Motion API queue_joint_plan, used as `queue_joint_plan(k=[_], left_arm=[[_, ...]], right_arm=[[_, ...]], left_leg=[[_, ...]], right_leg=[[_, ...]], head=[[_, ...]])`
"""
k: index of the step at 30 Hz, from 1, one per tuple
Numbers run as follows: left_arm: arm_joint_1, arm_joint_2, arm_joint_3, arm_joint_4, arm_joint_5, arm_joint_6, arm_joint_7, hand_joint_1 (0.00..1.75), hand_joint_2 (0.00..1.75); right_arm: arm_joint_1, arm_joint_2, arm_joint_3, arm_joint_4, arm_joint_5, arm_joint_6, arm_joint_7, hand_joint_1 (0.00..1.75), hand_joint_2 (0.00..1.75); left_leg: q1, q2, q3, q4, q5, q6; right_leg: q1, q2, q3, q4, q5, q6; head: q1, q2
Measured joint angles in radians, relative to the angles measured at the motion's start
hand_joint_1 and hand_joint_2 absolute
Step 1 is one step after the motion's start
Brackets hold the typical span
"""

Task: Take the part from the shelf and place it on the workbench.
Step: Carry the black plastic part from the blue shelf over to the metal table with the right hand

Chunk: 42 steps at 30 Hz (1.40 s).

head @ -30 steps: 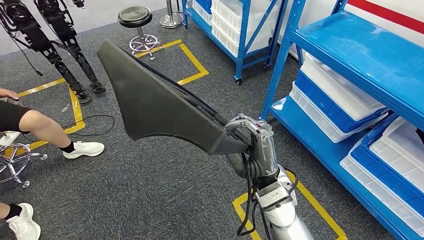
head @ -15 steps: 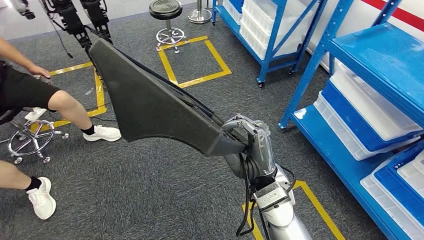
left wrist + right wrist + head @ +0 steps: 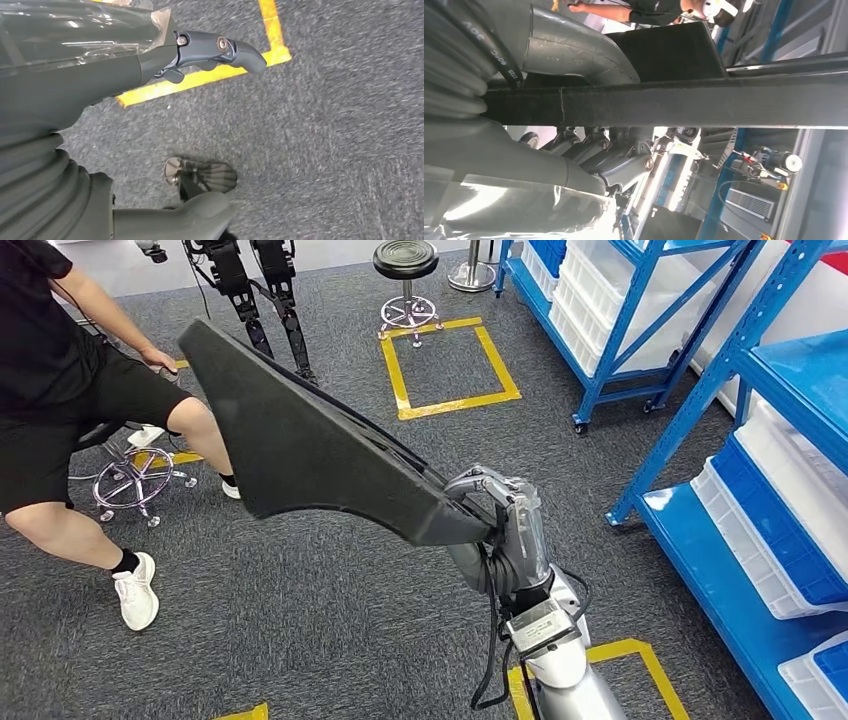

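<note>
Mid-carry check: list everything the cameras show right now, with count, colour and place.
part: one, black, held up over the carpet
shelving: two units, blue, on the right
crates: several, white and blue, on the shelves
stool: one, black seat, far centre
tape squares: yellow, on grey carpet
robot legs: dark, far left
person: one, black clothes, white shoe, seated left
right hand: silver-grey, grips the part's narrow end
left hand: dark grey, holds nothing, above the carpet

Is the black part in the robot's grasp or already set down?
In grasp: the right hand grips the black part at its narrow end, above the carpet.
</note>
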Motion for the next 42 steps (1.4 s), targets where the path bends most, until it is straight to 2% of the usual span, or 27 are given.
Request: queue_joint_plan(k=[2, 3, 5, 6, 7, 9, 11, 13, 14, 15, 16, 18, 20, 21, 22, 24, 25, 27, 29, 31, 33, 35, 36, 37, 38, 40, 42], left_arm=[[0.0, -0.002, 0.005, 0.0, 0.0, 0.005, 0.0, 0.0, 1.75], [-0.001, -0.002, 0.007, 0.0, 0.0, 0.007, 0.0, 0.0, 1.75], [0.0, -0.003, 0.011, 0.0, 0.0, 0.012, 0.0, 0.0, 1.75], [0.001, -0.004, 0.012, 0.0, 0.0, 0.014, 0.0, 0.0, 1.75], [0.002, -0.004, 0.013, 0.0, 0.0, 0.015, 0.0, 0.0, 1.75], [0.001, -0.004, 0.013, 0.0, 0.0, 0.016, 0.0, 0.0, 1.75], [-0.002, -0.004, 0.013, 0.0, 0.0, 0.017, 0.0, 0.0, 1.75], [-0.003, -0.004, 0.014, 0.0, 0.001, 0.02, 0.0, 0.0, 1.75], [-0.002, -0.004, 0.014, 0.0, 0.001, 0.022, 0.0, 0.0, 1.75], [-0.001, -0.004, 0.014, 0.0, 0.001, 0.024, 0.0, 0.0, 1.75], [-0.002, -0.004, 0.014, 0.0, 0.002, 0.025, 0.0, 0.0, 1.75], [-0.004, -0.005, 0.014, 0.0, 0.001, 0.026, 0.0, 0.0, 1.75], [-0.005, -0.005, 0.014, 0.0, 0.001, 0.027, 0.0, 0.0, 1.75], [-0.004, -0.006, 0.015, 0.0, 0.001, 0.027, 0.0, 0.0, 1.75], [-0.003, -0.006, 0.015, 0.0, 0.001, 0.027, 0.001, 0.0, 1.75], [-0.001, -0.007, 0.015, 0.0, 0.001, 0.028, 0.001, 0.0, 1.75], [-0.001, -0.007, 0.016, 0.0, 0.001, 0.028, 0.001, 0.0, 1.75], [0.002, -0.007, 0.018, 0.0, 0.001, 0.029, 0.002, 0.0, 1.75], [0.008, -0.007, 0.024, 0.0, 0.001, 0.03, 0.002, 0.0, 1.75], [0.011, -0.008, 0.029, 0.0, 0.0, 0.032, 0.002, 0.0, 1.75], [0.011, -0.008, 0.03, 0.0, -0.003, 0.034, 0.002, 0.0, 1.75], [0.011, -0.008, 0.03, 0.0, -0.009, 0.034, 0.002, 0.0, 1.75], [0.012, -0.008, 0.03, 0.0, -0.012, 0.034, 0.003, 0.0, 1.75], [0.013, -0.008, 0.03, 0.0, -0.014, 0.034, 0.003, 0.0, 1.75], [0.013, -0.008, 0.03, 0.0, -0.014, 0.034, 0.003, 0.0, 1.75], [0.011, -0.007, 0.03, 0.0, -0.014, 0.034, 0.003, 0.0, 1.75], [0.008, -0.006, 0.03, 0.0, -0.014, 0.034, 0.003, 0.0, 1.75]], right_arm=[[-0.003, 0.003, 0.001, 0.001, -0.001, 0.0, -0.001, 1.75, 1.75], [-0.003, 0.003, 0.001, 0.003, -0.001, 0.0, -0.001, 1.75, 1.75], [-0.003, 0.004, 0.001, 0.008, -0.001, 0.0, -0.002, 1.75, 1.75], [-0.003, 0.004, 0.001, 0.01, -0.001, 0.0, -0.002, 1.75, 1.75], [-0.003, 0.004, 0.001, 0.012, -0.001, 0.0, -0.002, 1.75, 1.75], [-0.005, 0.006, 0.001, 0.014, -0.001, 0.0, -0.002, 1.75, 1.75], [-0.008, 0.008, 0.001, 0.014, -0.001, 0.0, -0.002, 1.75, 1.75], [-0.009, 0.008, 0.001, 0.014, -0.001, 0.0, -0.002, 1.75, 1.75], [-0.01, 0.008, 0.001, 0.015, -0.001, 0.0, -0.002, 1.75, 1.75], [-0.01, 0.009, 0.001, 0.015, -0.001, 0.0, -0.002, 1.75, 1.75], [-0.011, 0.008, 0.001, 0.015, -0.002, 0.0, -0.002, 1.75, 1.75], [-0.01, 0.006, 0.001, 0.016, -0.004, -0.001, -0.003, 1.75, 1.75], [-0.007, 0.004, 0.001, 0.019, -0.006, -0.001, -0.003, 1.75, 1.75], [-0.005, 0.003, 0.001, 0.02, -0.006, -0.002, -0.003, 1.75, 1.75], [-0.004, 0.003, 0.001, 0.021, -0.007, -0.004, -0.004, 1.75, 1.75], [-0.004, 0.002, -0.001, 0.02, -0.009, -0.008, -0.009, 1.75, 1.75], [-0.004, 0.001, -0.002, 0.019, -0.011, -0.009, -0.011, 1.75, 1.75], [-0.002, -0.002, -0.003, 0.017, -0.012, -0.011, -0.013, 1.75, 1.75], [-0.001, -0.002, -0.006, 0.015, -0.015, -0.017, -0.014, 1.75, 1.75], [0.002, -0.002, -0.01, 0.007, -0.016, -0.024, -0.015, 1.75, 1.75], [0.008, -0.003, -0.02, -0.004, -0.017, -0.029, -0.015, 1.75, 1.75], [0.017, -0.004, -0.031, -0.009, -0.018, -0.035, -0.015, 1.75, 1.75], [0.021, -0.005, -0.036, -0.01, -0.019, -0.036, -0.015, 1.75, 1.75], [0.024, -0.005, -0.041, -0.011, -0.019, -0.038, -0.015, 1.75, 1.75], [0.026, -0.006, -0.044, -0.013, -0.019, -0.038, -0.015, 1.75, 1.75], [0.026, -0.006, -0.051, -0.02, -0.019, -0.039, -0.015, 1.75, 1.75], [0.027, -0.007, -0.055, -0.025, -0.019, -0.039, -0.015, 1.75, 1.75]], left_leg=[[0.0, 0.059, -0.044, 0.095, -0.054, -0.007], [0.001, 0.078, -0.077, 0.164, -0.087, -0.011], [0.003, 0.089, -0.127, 0.263, -0.121, -0.014], [0.003, 0.09, -0.125, 0.261, -0.111, -0.013], [0.003, 0.094, -0.102, 0.219, -0.086, -0.01], [-0.002, 0.126, -0.023, 0.079, -0.031, 0.001], [-0.012, 0.15, 0.021, -0.003, -0.011, 0.013], [-0.019, 0.136, 0.021, -0.014, -0.01, 0.022], [-0.017, 0.126, 0.025, -0.021, -0.006, 0.027], [-0.014, 0.116, 0.03, -0.03, 0.0, 0.033], [-0.011, 0.106, 0.036, -0.038, 0.006, 0.039], [-0.007, 0.085, 0.04, -0.045, 0.012, 0.044], [-0.007, 0.059, 0.039, -0.044, 0.013, 0.045], [-0.006, 0.045, 0.039, -0.044, 0.013, 0.044], [-0.004, 0.031, 0.04, -0.042, 0.012, 0.042], [-0.001, 0.005, 0.038, -0.033, 0.007, 0.033], [0.0, -0.006, 0.036, -0.026, 0.003, 0.026], [0.0, -0.021, 0.028, -0.019, 0.0, 0.012], [0.004, -0.023, 0.023, -0.02, 0.001, 0.002], [0.005, 0.02, 0.008, 0.014, -0.021, -0.005], [0.004, 0.073, -0.044, 0.124, -0.08, -0.009], [0.005, 0.088, -0.108, 0.251, -0.131, -0.011], [0.005, 0.09, -0.12, 0.274, -0.132, -0.01], [0.004, 0.092, -0.11, 0.255, -0.114, -0.006], [0.002, 0.099, -0.08, 0.198, -0.083, -0.001], [-0.008, 0.137, -0.003, 0.055, -0.033, 0.014], [-0.019, 0.157, 0.028, -0.008, -0.021, 0.027]], right_leg=[[0.002, -0.02, 0.001, -0.003, 0.0, -0.014], [0.006, -0.031, 0.001, -0.003, -0.001, -0.019], [0.012, -0.055, 0.0, -0.002, -0.003, -0.023], [0.015, -0.066, 0.0, -0.002, -0.003, -0.024], [0.017, -0.077, 0.001, -0.002, -0.004, -0.025], [0.022, -0.096, 0.003, -0.002, -0.006, -0.025], [0.027, -0.111, 0.005, -0.003, -0.01, -0.02], [0.028, -0.128, 0.009, -0.006, -0.012, -0.012], [0.028, -0.128, 0.008, -0.003, -0.015, -0.008], [0.028, -0.113, 0.004, 0.009, -0.022, -0.004], [0.027, -0.09, -0.008, 0.038, -0.037, -0.002], [0.021, -0.039, -0.063, 0.155, -0.086, -0.006], [0.015, -0.025, -0.122, 0.266, -0.122, -0.002], [0.011, -0.023, -0.13, 0.276, -0.118, 0.006], [0.007, -0.021, -0.117, 0.241, -0.096, 0.019], [-0.006, 0.004, -0.058, 0.107, -0.038, 0.043], [-0.01, 0.016, -0.032, 0.051, -0.016, 0.045], [-0.008, 0.027, -0.013, 0.012, -0.004, 0.032], [-0.005, 0.013, -0.01, 0.01, 0.001, 0.013], [-0.006, -0.003, -0.008, 0.006, 0.003, -0.001], [-0.001, -0.024, -0.007, 0.005, 0.001, -0.014], [0.007, -0.048, -0.008, 0.005, -0.001, -0.021], [0.01, -0.06, -0.008, 0.005, -0.002, -0.022], [0.013, -0.071, -0.007, 0.005, -0.003, -0.023], [0.016, -0.081, -0.006, 0.005, -0.004, -0.024], [0.022, -0.099, -0.003, 0.005, -0.006, -0.025], [0.024, -0.115, -0.002, 0.003, -0.009, -0.02]], head=[[-0.006, 0.0], [-0.008, 0.0], [-0.008, 0.0], [-0.008, 0.0], [-0.008, 0.0], [-0.008, 0.0], [-0.007, 0.0], [-0.007, 0.0], [-0.007, 0.0], [-0.006, 0.0], [-0.006, 0.0], [-0.002, 0.0], [0.001, 0.0], [0.001, 0.0], [0.001, 0.0], [0.001, 0.0], [0.002, 0.0], [0.002, 0.0], [0.002, 0.0], [-0.001, 0.0], [-0.005, 0.0], [-0.006, 0.0], [-0.007, 0.0], [-0.007, 0.0], [-0.006, 0.0], [-0.006, 0.0], [-0.005, 0.0]])
